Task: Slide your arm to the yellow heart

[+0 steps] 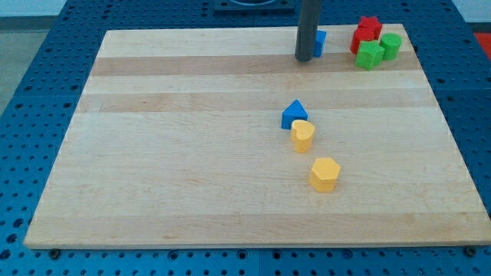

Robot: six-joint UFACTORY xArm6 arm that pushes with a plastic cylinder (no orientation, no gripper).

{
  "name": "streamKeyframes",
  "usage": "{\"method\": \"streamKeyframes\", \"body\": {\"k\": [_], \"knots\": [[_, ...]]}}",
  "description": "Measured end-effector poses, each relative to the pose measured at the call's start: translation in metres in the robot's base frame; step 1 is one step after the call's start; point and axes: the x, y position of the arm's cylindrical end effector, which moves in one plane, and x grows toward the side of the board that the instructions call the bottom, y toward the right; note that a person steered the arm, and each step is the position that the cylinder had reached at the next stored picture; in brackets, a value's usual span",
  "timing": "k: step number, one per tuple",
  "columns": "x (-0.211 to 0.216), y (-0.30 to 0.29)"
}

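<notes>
The yellow heart (302, 135) lies a little right of the board's middle, touching a blue triangle (293, 114) just above it. A yellow hexagon (324, 174) sits below and to the right of the heart. My tip (304, 58) rests near the view's top edge of the board, directly above the heart and far from it. A blue block (319, 43) is partly hidden behind the rod, right beside the tip.
The wooden board (192, 153) lies on a blue pegboard table. At the top right corner, two red blocks (367, 32) and two green blocks (379, 50) are clustered together.
</notes>
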Motion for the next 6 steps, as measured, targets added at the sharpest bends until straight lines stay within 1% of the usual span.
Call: {"method": "streamKeyframes", "body": {"k": [1, 3, 6], "knots": [[-0.009, -0.007], [-0.033, -0.002], [-0.033, 0.022]]}}
